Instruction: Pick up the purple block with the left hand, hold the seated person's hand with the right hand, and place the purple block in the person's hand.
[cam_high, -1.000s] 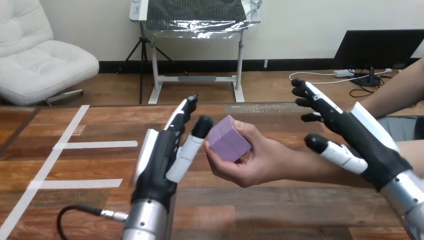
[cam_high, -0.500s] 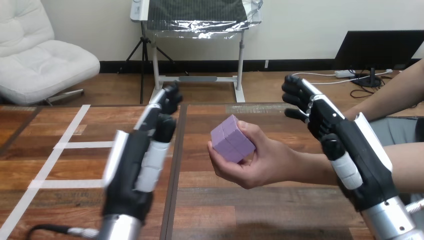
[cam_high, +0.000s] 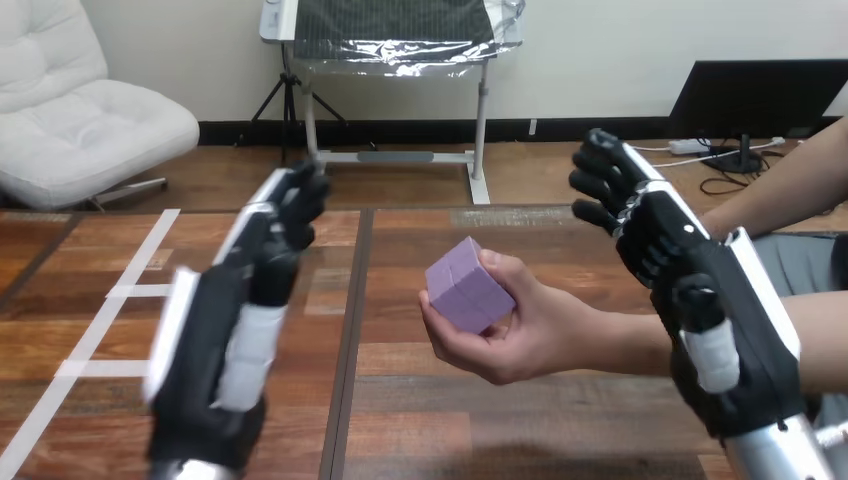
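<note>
Purple block (cam_high: 468, 298): a cube, tilted with one corner uppermost, sitting in the person's hand above the middle of the tabletop. It is clear of both robot hands.
Person's hand (cam_high: 535, 340): comes in from the view's right with the palm turned up and toward the left. The fingers and thumb are curled round the block's lower and far sides.
Left hand (cam_high: 225, 340): raised at the view's left, well apart from the block and from the person's hand. Its fingers are straight and point up and away. The hand is released and empty, and a white shell shows along its outer edge.
Right hand (cam_high: 715, 320): raised at the view's right, just beside the person's wrist, where it overlaps the forearm. Its fingers are loosely extended, pointing up and away, and the thumb lies along the palm. It is released and grasps nothing. Whether it touches the forearm cannot be told.
Right forearm (cam_high: 785, 455): silver, entering at the bottom right corner.
Tabletop (cam_high: 430, 420): brown wooden planks, with a dark seam (cam_high: 350, 320) running away from the robot between the left hand and the block.
White tape (cam_high: 140, 291): strips on the tabletop's left part, one long slanting strip with short strips crossing toward the left hand.
</note>
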